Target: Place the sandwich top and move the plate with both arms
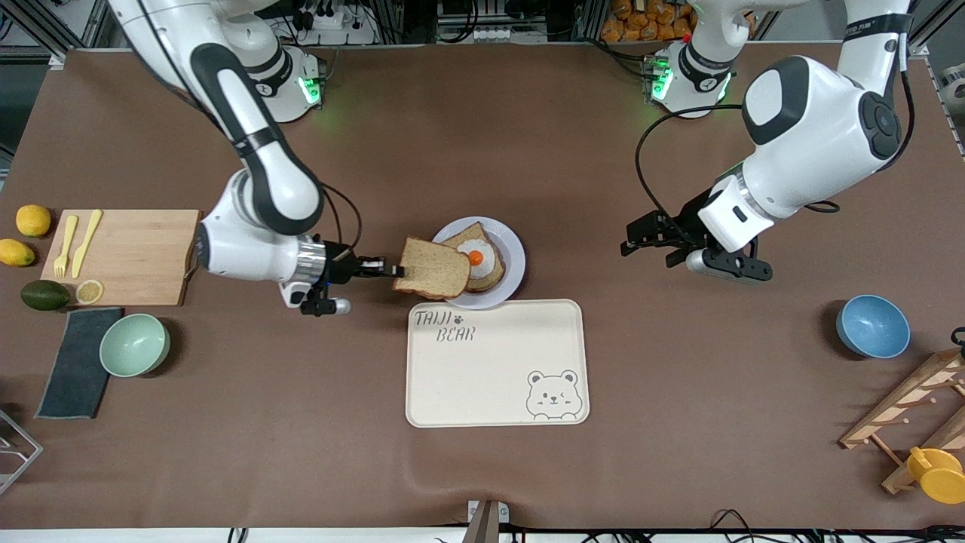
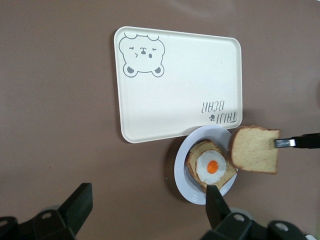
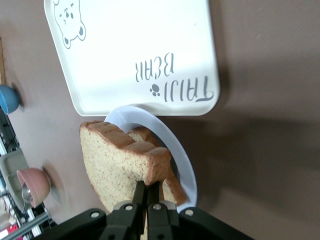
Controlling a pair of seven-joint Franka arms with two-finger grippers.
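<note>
Now we see the right gripper [image 1: 392,268] pinching the sandwich top [image 1: 431,268] by its edge, fingers shut tight on the crust. It holds the bread up in the air, over the rim of the plate [image 1: 514,265] at about nine o'clock in the front view. The bread partly covers the egg slice [image 1: 482,261], which lies flat on the plate.

The plate sits on the brown table [image 1: 482,136], touching the tray [image 1: 497,369] with the bear picture. The tray is nearer to the front camera, at the plate's six o'clock.

The left gripper [image 1: 632,243] hangs over bare table at the plate's three o'clock, well apart from it. Its fingers [image 2: 216,202] are spread wide and hold nothing.

In the right wrist view we see the sandwich top [image 3: 120,165] close up, clamped between the two thin fingers [image 3: 139,192].
</note>
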